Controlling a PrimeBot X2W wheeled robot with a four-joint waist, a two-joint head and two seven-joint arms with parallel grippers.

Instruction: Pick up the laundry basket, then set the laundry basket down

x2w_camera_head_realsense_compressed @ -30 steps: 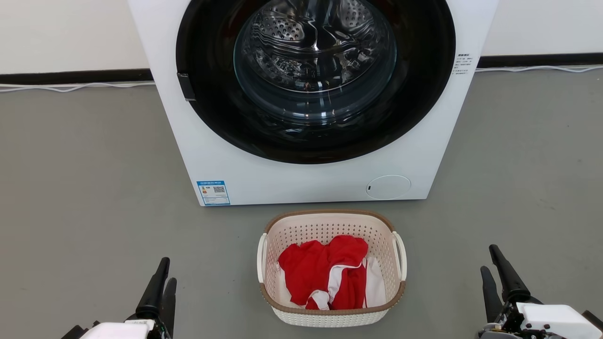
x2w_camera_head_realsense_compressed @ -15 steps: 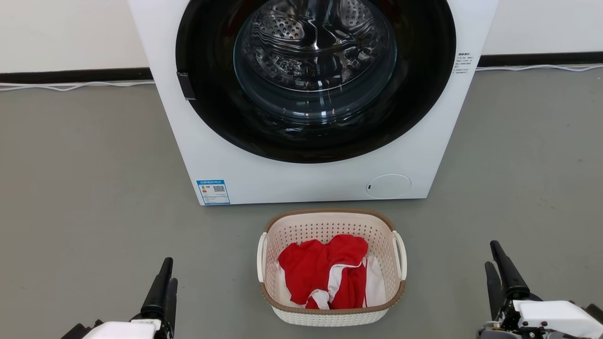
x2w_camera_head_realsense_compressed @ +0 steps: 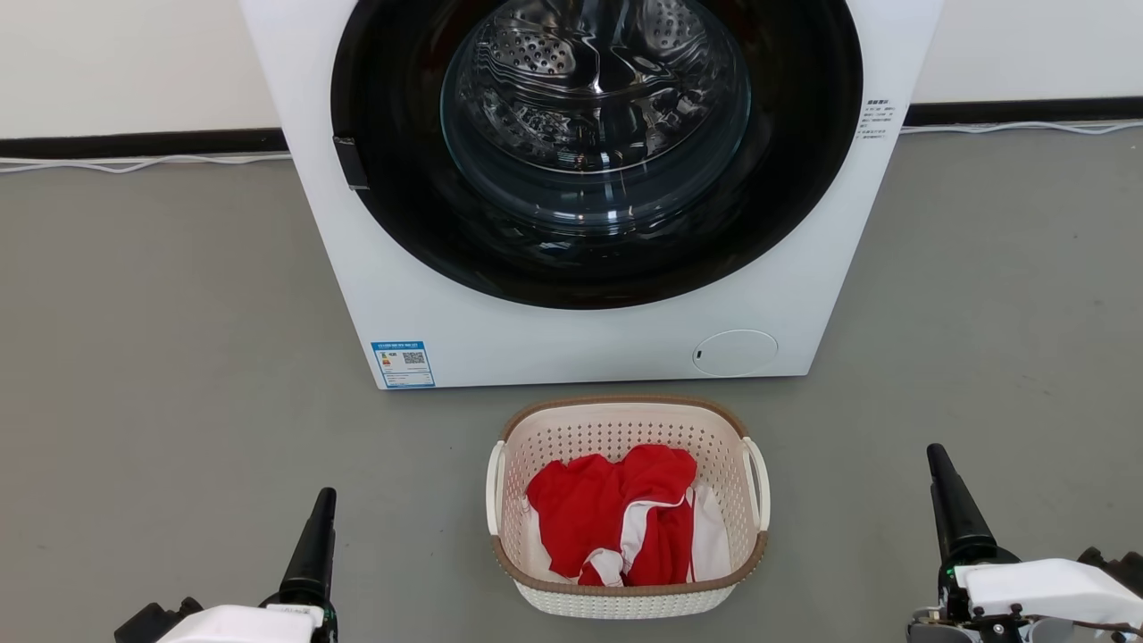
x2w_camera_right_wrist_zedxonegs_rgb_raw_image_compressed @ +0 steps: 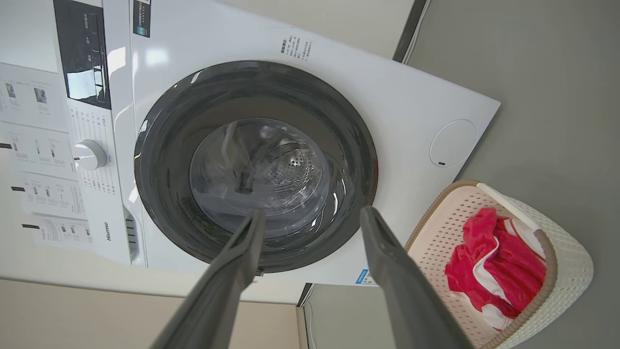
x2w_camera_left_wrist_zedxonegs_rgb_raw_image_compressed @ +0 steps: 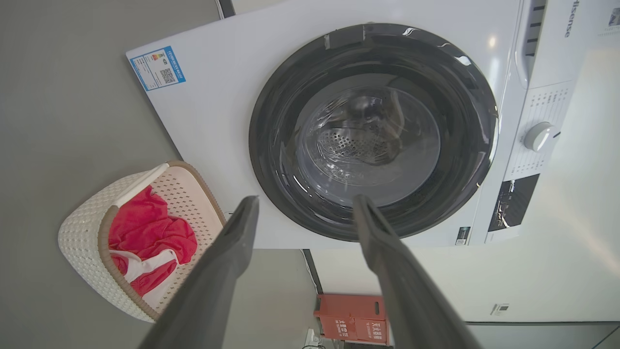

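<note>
The laundry basket point(x2w_camera_head_realsense_compressed: 616, 427), cream-white and perforated with a brown rim and white side handles, stands on the grey floor just in front of the washer, holding red and white clothes point(x2w_camera_head_realsense_compressed: 616, 518). My left gripper point(x2w_camera_head_realsense_compressed: 324, 496) hovers at the lower left, well to the left of the basket, open and empty. My right gripper point(x2w_camera_head_realsense_compressed: 935, 454) stands at the lower right, about as far from the basket on its other side, also open and empty. The left wrist view has the basket point(x2w_camera_left_wrist_zedxonegs_rgb_raw_image_compressed: 80, 240) left of the spread fingers point(x2w_camera_left_wrist_zedxonegs_rgb_raw_image_compressed: 306, 201); in the right wrist view the basket point(x2w_camera_right_wrist_zedxonegs_rgb_raw_image_compressed: 574, 269) lies right of the spread fingers point(x2w_camera_right_wrist_zedxonegs_rgb_raw_image_compressed: 314, 213).
A white front-loading washer point(x2w_camera_head_realsense_compressed: 580, 353) with a dark round glass door, shut, stands close behind the basket. White cables point(x2w_camera_head_realsense_compressed: 134, 165) run along the wall's base. A red box point(x2w_camera_left_wrist_zedxonegs_rgb_raw_image_compressed: 351, 315) sits on the floor beside the washer. Open grey floor lies on both sides of the basket.
Both wrists have rolled, so each gripper's two fingers now line up edge-on in the head view. The right gripper has edged up the picture. The basket has not moved.
</note>
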